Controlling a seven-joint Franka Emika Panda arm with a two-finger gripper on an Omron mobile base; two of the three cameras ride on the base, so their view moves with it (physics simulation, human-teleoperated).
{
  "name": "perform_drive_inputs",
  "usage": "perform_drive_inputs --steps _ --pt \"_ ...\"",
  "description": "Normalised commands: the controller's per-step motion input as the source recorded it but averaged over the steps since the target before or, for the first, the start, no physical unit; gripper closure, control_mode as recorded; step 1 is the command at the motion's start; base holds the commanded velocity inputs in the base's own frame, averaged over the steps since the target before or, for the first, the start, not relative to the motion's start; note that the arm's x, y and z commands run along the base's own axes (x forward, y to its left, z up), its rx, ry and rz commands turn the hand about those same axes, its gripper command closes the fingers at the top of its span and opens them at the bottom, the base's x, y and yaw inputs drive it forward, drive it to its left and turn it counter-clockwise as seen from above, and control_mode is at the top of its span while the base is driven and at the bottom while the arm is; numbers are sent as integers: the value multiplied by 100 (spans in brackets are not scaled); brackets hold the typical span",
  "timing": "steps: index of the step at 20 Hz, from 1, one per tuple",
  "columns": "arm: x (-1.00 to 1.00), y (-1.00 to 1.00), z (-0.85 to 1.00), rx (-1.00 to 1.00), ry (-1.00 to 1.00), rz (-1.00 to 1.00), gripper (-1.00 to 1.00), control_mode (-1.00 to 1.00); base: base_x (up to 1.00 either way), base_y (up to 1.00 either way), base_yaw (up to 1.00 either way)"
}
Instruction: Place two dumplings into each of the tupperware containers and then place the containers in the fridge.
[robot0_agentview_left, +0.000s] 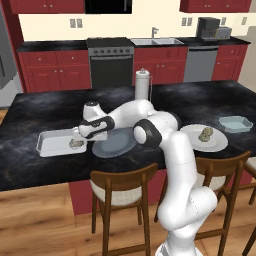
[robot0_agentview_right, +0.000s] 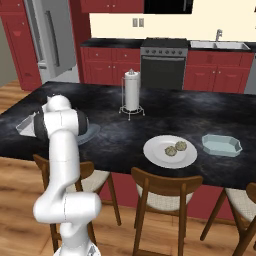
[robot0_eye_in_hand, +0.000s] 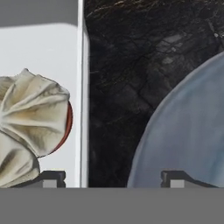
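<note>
You see the black marble island counter (robot0_agentview_left: 50, 165) spanning the kitchen, with the fridge (robot0_agentview_right: 52, 40) standing well apart at the far left of the right base view. The white arm (robot0_agentview_left: 175, 170) bends low over the counter toward the white-translucent tub (robot0_agentview_left: 50, 142), which lies near the counter's left end. Just beside that tub sits 1 grey plate (robot0_agentview_left: 117, 145); the white plate (robot0_agentview_right: 157, 155) rests farther right, and the pale blue-green tub (robot0_agentview_right: 222, 145) lies near it, apart. A paper towel stand (robot0_agentview_right: 131, 92) is upright behind them.

The gripper (robot0_eye_in_hand: 113, 178) hangs over the wall between the tub and the grey plate, 1 fingertip on each side, jaws spread and grasping nothing. 2 dumplings (robot0_eye_in_hand: 30, 127) lie touching inside the white-translucent tub; 2 more dumplings (robot0_agentview_right: 175, 148) sit side by side on the white plate.
</note>
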Motion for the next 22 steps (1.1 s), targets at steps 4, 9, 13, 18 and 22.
perform_drive_inputs --steps 4,9,13,18,22 --pt "0 0 -3 0 0 0 100 -100 0 0 0" --pt "0 0 0 0 0 0 100 -100 0 0 0" --pt "0 -2 11 0 0 0 100 -100 0 0 0" --pt "-1 -3 83 0 0 -2 100 -100 0 0 0" --pt "-16 -20 100 2 0 -13 100 -100 0 0 0"
